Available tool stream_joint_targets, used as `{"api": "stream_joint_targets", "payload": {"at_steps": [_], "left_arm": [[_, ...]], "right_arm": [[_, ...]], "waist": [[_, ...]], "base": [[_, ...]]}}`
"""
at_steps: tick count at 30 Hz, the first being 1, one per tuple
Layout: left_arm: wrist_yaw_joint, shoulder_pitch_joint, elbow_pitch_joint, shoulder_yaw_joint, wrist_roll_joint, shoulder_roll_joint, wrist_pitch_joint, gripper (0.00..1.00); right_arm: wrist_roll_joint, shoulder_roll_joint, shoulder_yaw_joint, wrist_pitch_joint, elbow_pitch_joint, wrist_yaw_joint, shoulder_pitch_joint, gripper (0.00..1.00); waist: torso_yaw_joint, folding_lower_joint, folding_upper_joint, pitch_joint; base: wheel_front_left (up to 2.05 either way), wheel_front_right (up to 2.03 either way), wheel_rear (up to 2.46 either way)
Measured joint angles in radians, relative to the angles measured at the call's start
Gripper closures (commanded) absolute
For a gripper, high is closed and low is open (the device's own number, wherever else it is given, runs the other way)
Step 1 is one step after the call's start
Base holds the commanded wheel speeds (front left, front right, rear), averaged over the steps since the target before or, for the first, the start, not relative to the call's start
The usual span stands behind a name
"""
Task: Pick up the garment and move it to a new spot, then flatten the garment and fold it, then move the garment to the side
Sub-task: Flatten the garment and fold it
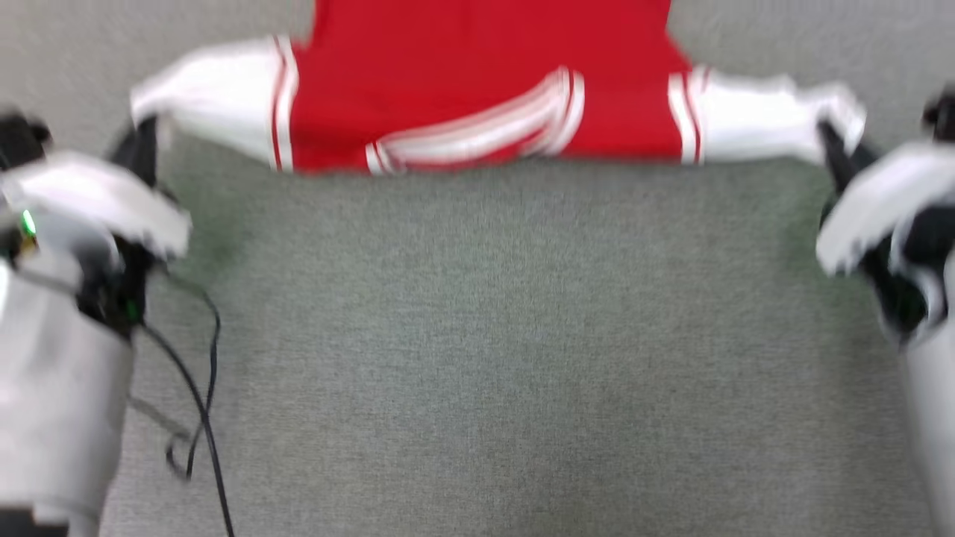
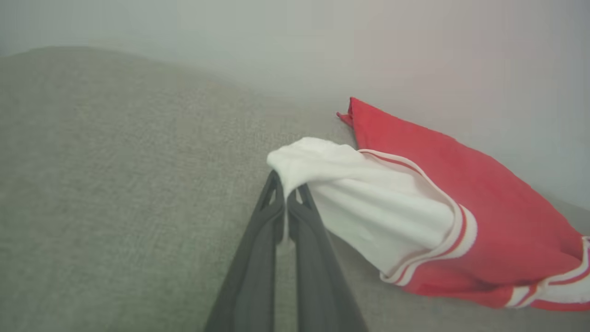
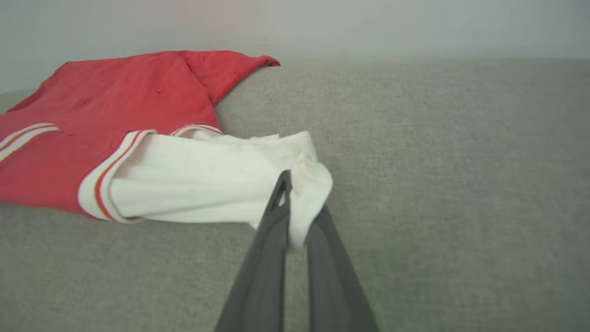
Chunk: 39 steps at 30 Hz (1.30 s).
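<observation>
The garment, a red shirt with white sleeves and red-white striped trim, is stretched across the far part of the grey cloth surface. Its collar trim faces me and no lettering shows. My left gripper is shut on the tip of the left white sleeve, pinched between the dark fingers. At the other end, the right gripper is shut on the right white sleeve. Both sleeves are pulled outward and raised slightly, while the red body lies on the surface. The head view is blurred.
Black cables hang beside my left forearm at the lower left. The right forearm fills the lower right edge. A pale wall rises behind the grey surface.
</observation>
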Motion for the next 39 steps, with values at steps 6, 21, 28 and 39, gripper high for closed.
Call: {"api": "stream_joint_targets", "payload": {"at_steps": [6,21,28,39], "left_arm": [[-0.001,0.202,-0.059,-0.008,-0.034,0.004,-0.039,1.00],[0.118,0.712,-0.367,0.010,-0.104,0.036,-0.003,1.00],[0.233,0.914,-0.544,0.006,-0.110,0.038,0.035,1.00],[0.289,0.946,-0.680,-0.046,-0.060,0.033,0.050,1.00]], "right_arm": [[0.044,0.005,-0.060,0.003,-0.123,0.000,0.261,1.00],[0.025,0.200,-0.272,0.112,-0.441,0.000,0.834,1.00],[0.079,0.203,-0.271,0.118,-0.423,0.000,0.987,1.00],[0.072,0.202,-0.249,0.016,-0.448,-0.001,0.917,0.00]], "waist": [[0.003,-0.0002,0.0000,-0.108],[0.021,-0.0003,0.0000,-0.302],[0.032,-0.0002,0.0001,-0.334],[0.067,0.0000,0.0001,-0.316]], "base": [[0.00,0.00,0.00],[0.00,0.00,0.00],[0.00,0.00,0.00],[0.00,0.00,0.00]]}}
